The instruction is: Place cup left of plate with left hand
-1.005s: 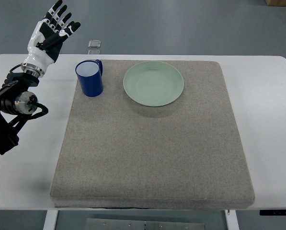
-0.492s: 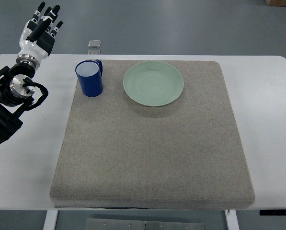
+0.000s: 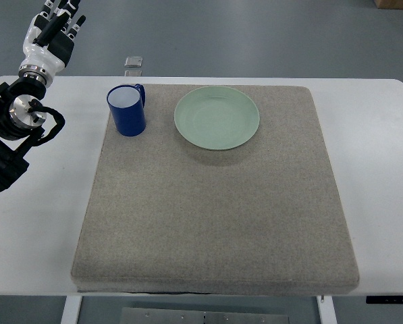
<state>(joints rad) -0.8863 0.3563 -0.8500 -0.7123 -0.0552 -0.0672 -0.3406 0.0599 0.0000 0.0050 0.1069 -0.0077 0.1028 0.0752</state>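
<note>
The blue cup (image 3: 126, 111) is being seen upright on the grey mat (image 3: 215, 202), just left of the green plate (image 3: 217, 117) and apart from it, while nothing is being held by the left hand (image 3: 51, 30), whose fingers are being kept loosely extended near the table's far left corner. Little is being risked now, though the cup could be clipped and tipped if the arm were swung back across it.
</note>
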